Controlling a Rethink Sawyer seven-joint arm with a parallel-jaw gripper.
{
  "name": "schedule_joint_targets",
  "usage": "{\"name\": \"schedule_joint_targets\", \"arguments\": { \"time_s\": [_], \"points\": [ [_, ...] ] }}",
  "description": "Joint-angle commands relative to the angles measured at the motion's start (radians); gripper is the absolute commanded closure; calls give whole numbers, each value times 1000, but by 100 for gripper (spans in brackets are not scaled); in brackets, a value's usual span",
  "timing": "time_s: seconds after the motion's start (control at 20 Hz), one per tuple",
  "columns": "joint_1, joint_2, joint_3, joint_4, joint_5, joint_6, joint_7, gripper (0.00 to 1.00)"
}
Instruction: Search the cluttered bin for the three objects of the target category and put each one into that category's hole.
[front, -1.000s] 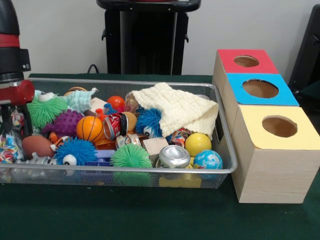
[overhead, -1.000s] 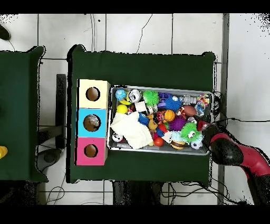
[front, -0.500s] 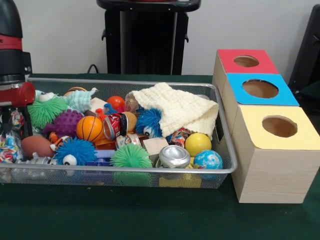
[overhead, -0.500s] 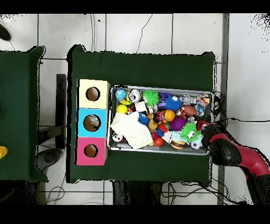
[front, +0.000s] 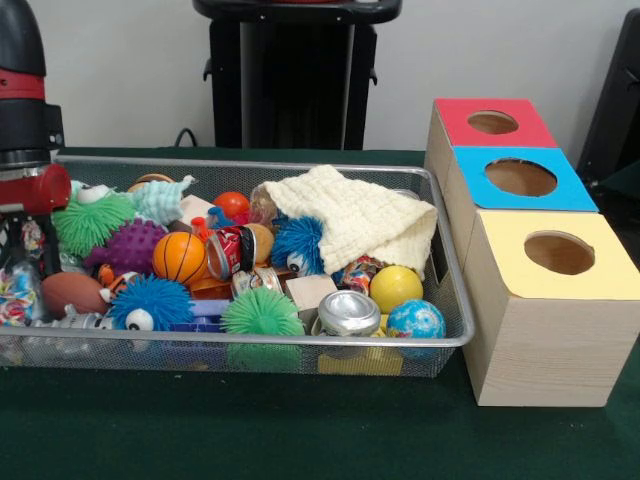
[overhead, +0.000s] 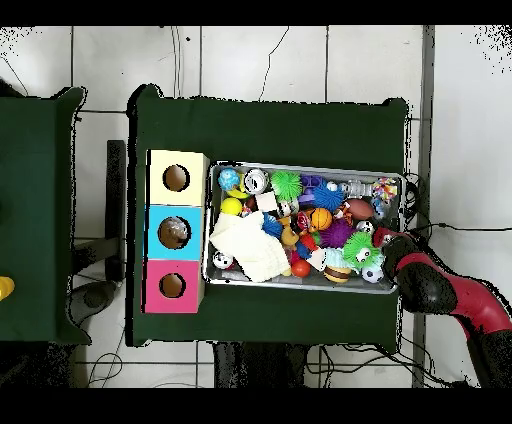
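My arm (front: 25, 110) hangs over one end of the wire mesh bin (front: 300, 345) on the green table (front: 300, 430), and my jaws stand wide open, though toys partly hide them. Beside the bin's other end three wooden boxes stand touching in a row, each with a round hole: red (front: 493, 122), blue (front: 520, 177) and yellow (front: 558, 252). The red can (front: 232, 250) beside the orange basketball (front: 179, 256) carries white print too small to read; a silver can (front: 348, 312) lies at the bin's rim, and a cream cloth (front: 360, 218) covers one corner.
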Motion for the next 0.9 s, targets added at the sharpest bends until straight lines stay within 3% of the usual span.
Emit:
{"name": "schedule_joint_targets", "arguments": {
  "time_s": [0.05, 0.9],
  "points": [
    [42, 66, -90, -2, -87, -18, -75, 100],
    [89, 16, -146, 30, -62, -84, -2, 100]
  ]
}}
